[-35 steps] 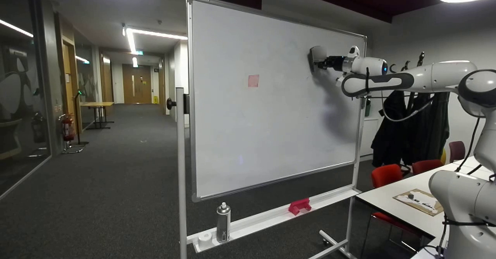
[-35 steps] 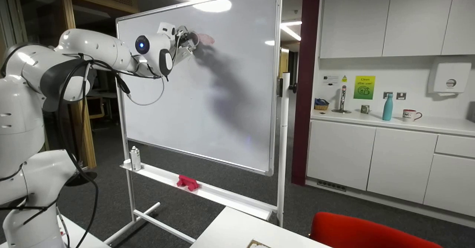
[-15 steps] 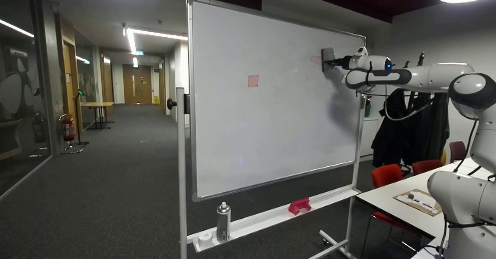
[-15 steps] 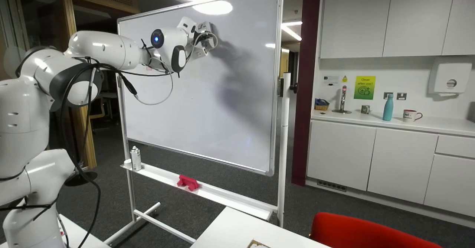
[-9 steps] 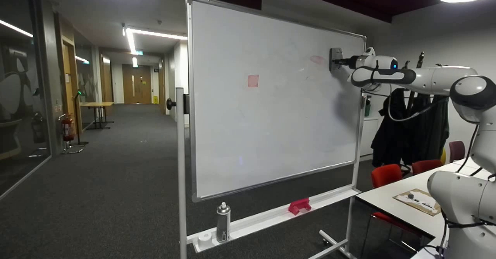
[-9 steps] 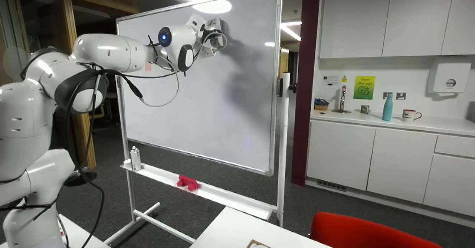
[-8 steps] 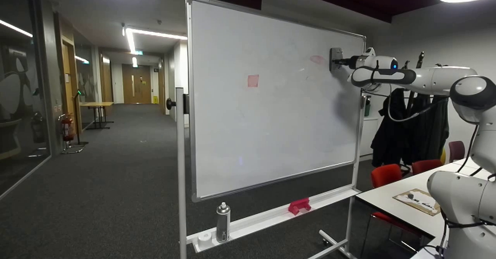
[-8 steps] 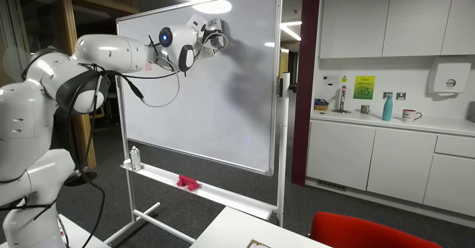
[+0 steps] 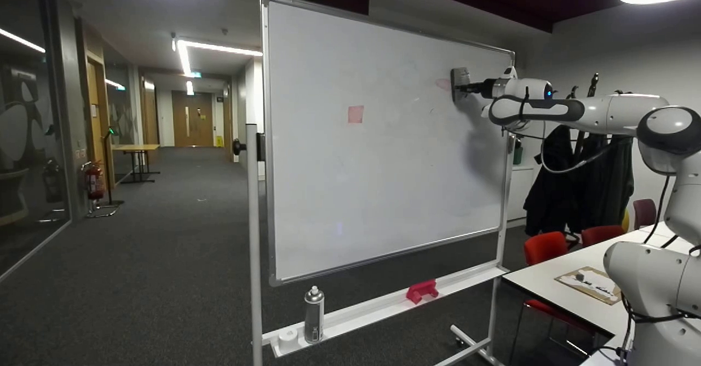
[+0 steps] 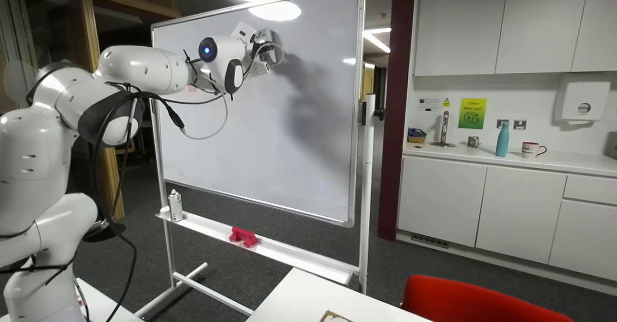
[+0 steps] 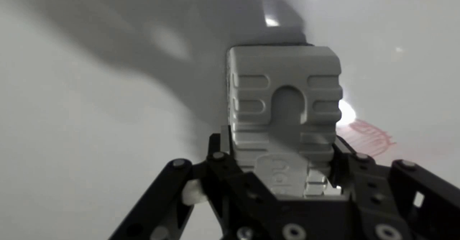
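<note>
High up at a whiteboard (image 9: 383, 179), a gripper (image 11: 281, 144) clasps a gray eraser (image 11: 287, 64), its long axis near-upright; a pink scribble (image 9: 442, 84) lies just left of both in an exterior view.

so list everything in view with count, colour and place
whiteboard: 1, white, centre
patches: 2, pink, on whiteboard
spray can: 1, silver, on tray
cylinder: 1, white, on tray
moulded piece: 1, red, on tray
chairs: 3+, reddish, by table
coats: 2+, dark, beyond chairs
fire extinguisher: 1, red, corridor
bottle: 1, teal, counter
mug: 1, white and red, counter
eraser: 1, grey, in gripper
arm: 1, white, by whiteboard
gripper: 1, black, gripping eraser
</note>
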{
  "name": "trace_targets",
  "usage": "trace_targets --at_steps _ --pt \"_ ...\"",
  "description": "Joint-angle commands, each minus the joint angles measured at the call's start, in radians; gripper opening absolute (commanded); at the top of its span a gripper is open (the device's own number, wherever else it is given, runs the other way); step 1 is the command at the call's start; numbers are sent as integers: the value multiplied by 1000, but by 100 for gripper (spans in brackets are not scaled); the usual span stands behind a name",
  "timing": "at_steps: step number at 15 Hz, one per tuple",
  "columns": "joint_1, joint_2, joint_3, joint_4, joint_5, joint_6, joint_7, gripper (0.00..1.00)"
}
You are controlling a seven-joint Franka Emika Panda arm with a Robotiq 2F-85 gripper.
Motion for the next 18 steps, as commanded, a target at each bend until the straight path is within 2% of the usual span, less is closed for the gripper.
trace_targets --at_steps 1,4,8,18 --pt "13 -74 119 -79 -61 -55 -77 35" --pt "18 -118 183 -131 -85 -78 -114 35" --pt "30 -154 214 -153 -70 -136 -166 35" --pt "-40 -106 176 -121 9 -124 -115 35"
